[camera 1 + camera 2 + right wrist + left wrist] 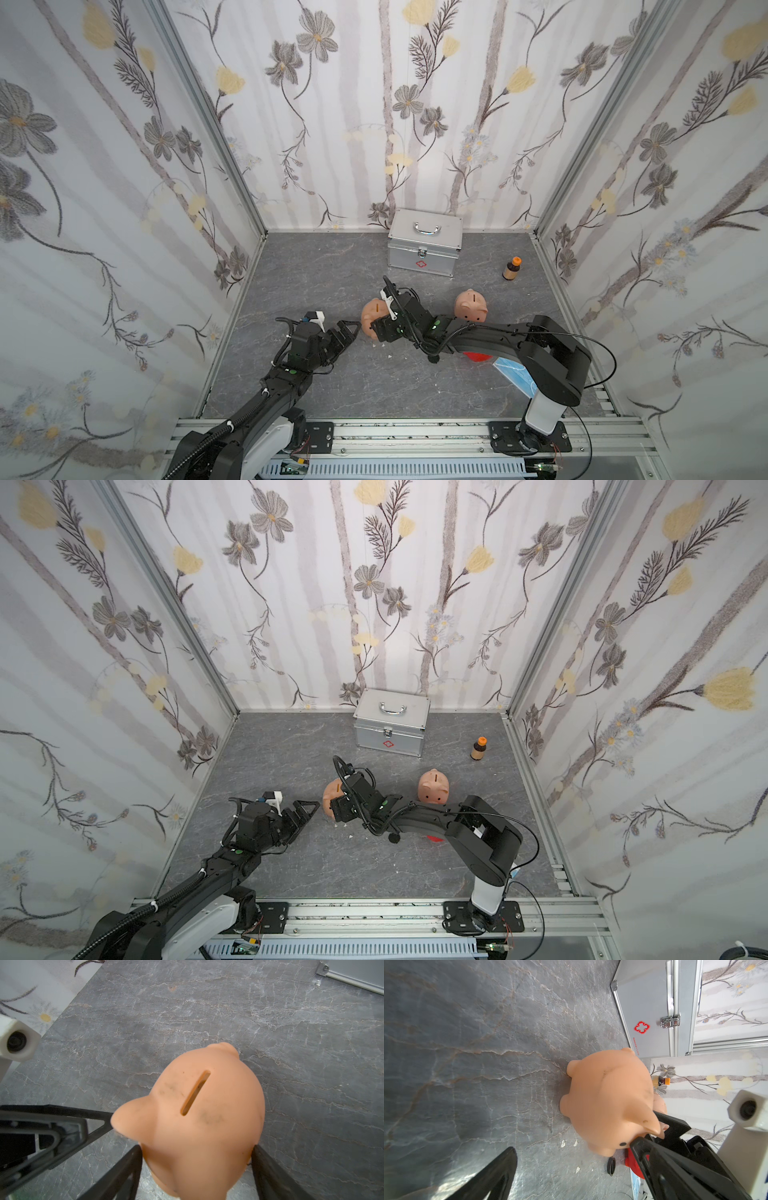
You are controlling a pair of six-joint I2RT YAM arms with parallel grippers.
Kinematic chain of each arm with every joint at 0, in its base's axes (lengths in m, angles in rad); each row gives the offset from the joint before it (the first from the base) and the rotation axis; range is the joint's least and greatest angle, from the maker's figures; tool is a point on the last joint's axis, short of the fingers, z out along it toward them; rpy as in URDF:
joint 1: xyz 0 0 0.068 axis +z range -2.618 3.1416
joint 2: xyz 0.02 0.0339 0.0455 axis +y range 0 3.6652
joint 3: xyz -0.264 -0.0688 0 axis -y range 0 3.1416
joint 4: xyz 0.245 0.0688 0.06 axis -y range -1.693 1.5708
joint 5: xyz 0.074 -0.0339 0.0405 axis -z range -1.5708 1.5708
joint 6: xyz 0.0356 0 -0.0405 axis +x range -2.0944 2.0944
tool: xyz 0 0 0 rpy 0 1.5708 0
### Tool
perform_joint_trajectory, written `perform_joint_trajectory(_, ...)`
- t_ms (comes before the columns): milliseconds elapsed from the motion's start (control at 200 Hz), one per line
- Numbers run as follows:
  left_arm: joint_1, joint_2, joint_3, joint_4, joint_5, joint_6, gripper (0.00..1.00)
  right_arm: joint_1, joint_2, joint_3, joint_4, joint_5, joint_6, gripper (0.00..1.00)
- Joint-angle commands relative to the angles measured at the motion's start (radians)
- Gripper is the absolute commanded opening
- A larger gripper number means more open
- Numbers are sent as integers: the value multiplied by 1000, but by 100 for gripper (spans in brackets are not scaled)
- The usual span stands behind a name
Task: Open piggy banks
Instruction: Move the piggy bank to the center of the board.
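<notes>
Right hand (379,327) pinches the peach piggy bank (369,312) at its head end in a top view. That pig stands near the middle of the grey desk (324,270). The left hand (352,327) is spread just beside it, gripping nothing. A second peach piggy bank (471,305) stands apart toward the right. A sliver of the red piggy bank (478,356) shows under the right arm. The silver case (424,245) and the brown bottle (512,269) stand farther back.

The left wrist view has the left hand (573,1146) wide apart, its fingers (496,1174) short of the peach piggy bank (608,1101), whose feet meet the desk (467,1043). Beyond the pig, a black plug (611,1166) lies on the desk close to the red piggy bank (629,1162).

From the right wrist view, the right hand (197,1147) has one finger pressed to each side of the peach piggy bank (199,1122). Its coin slot (195,1093) faces up.
</notes>
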Motion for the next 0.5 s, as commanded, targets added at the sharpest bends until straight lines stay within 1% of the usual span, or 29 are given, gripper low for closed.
perform_joint_trajectory(0, 24, 15, 10, 88, 8, -12, 100, -14, 20, 25, -18, 22, 19, 81)
perform_joint_trajectory(210, 100, 86, 29, 160, 22, -17, 100, -57, 63, 97, -34, -4, 1, 81)
perform_joint_trajectory(495, 133, 240, 100, 260, 35, -14, 100, -104, 137, 216, -68, -52, -67, 81)
